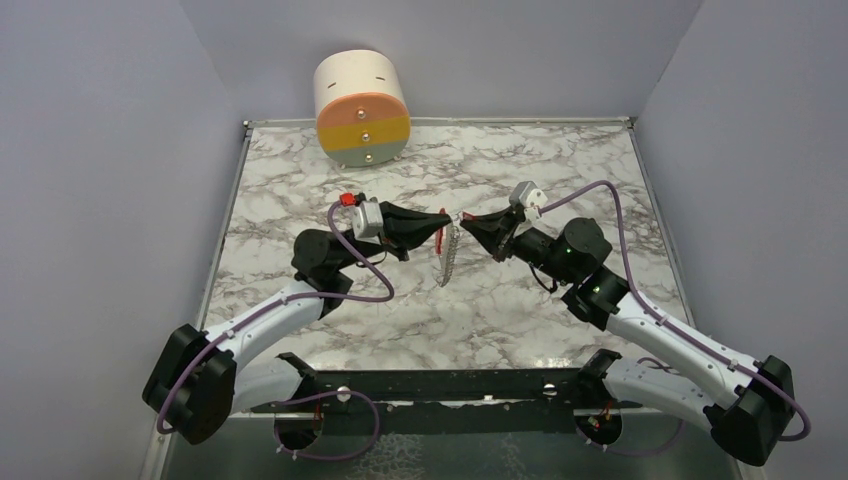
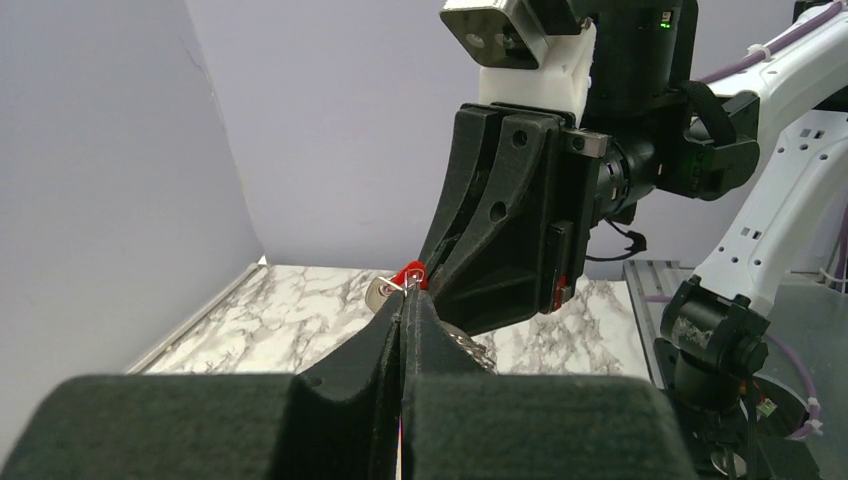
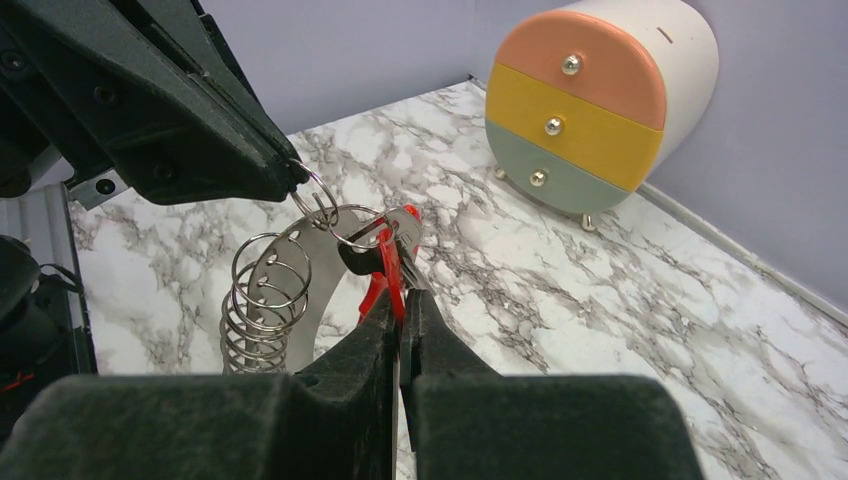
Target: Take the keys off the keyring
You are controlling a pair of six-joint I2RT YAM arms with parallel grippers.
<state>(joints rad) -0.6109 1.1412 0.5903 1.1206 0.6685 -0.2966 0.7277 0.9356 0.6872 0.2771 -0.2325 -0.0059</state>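
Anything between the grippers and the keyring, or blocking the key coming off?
Nothing visible. The left gripper is shut on the keyring, the right gripper on the red key threaded on it; spare rings hang below.

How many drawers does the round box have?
3, stacked on the round box: peach drawer on top, yellow drawer in the middle, green drawer at the bottom.

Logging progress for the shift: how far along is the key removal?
No key lies loose on the table. In hand: the left gripper pinches the keyring, the right gripper clamps the red key, apparently threaded on it, spare rings dangling below. Left: working every key off.
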